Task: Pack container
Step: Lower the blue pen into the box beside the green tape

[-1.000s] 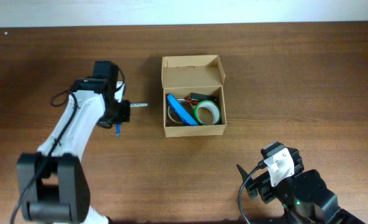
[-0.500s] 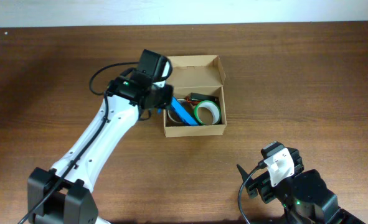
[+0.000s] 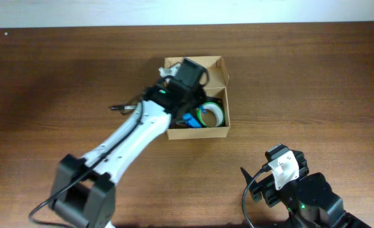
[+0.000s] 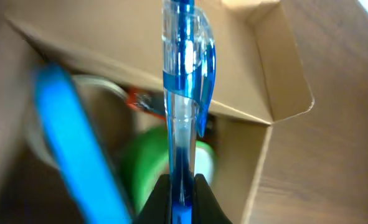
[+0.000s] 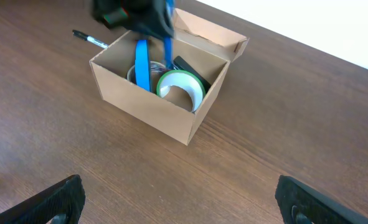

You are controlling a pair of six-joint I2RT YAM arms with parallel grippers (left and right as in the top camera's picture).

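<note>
The cardboard box [image 3: 198,132] sits near the middle of the wooden table [image 3: 313,82], its hinged flap lid standing open on the far side. Inside, a flat blue packet [image 3: 190,119] leans on edge across the left part, and a green tape roll [image 3: 212,114] fills the right near corner, close against the front wall. A paler ring shows behind the packet, too hidden to name. A dark thing with an orange spot [image 4: 143,101] lies near the back wall, too blurred in the left wrist view to say what it is.

The left arm reaches in from the near left, with its wrist right over the open box, covering much of the left half from above. The left gripper [image 4: 182,200] is clamped tight on a blue pen [image 4: 182,93], a clear-barrelled one with a blue clip. The barrel runs straight out from between the fingers and hangs above the box's inside, over the packet and the green roll. From the right wrist view the pen stands nearly upright above the opening.

A black pen [image 3: 119,107] lies on the bare table just left of the box, partly under the left arm.

The right gripper [image 5: 184,202] rests at the near right of the table, well apart from the box, its jaws spread wide and holding nothing.
</note>
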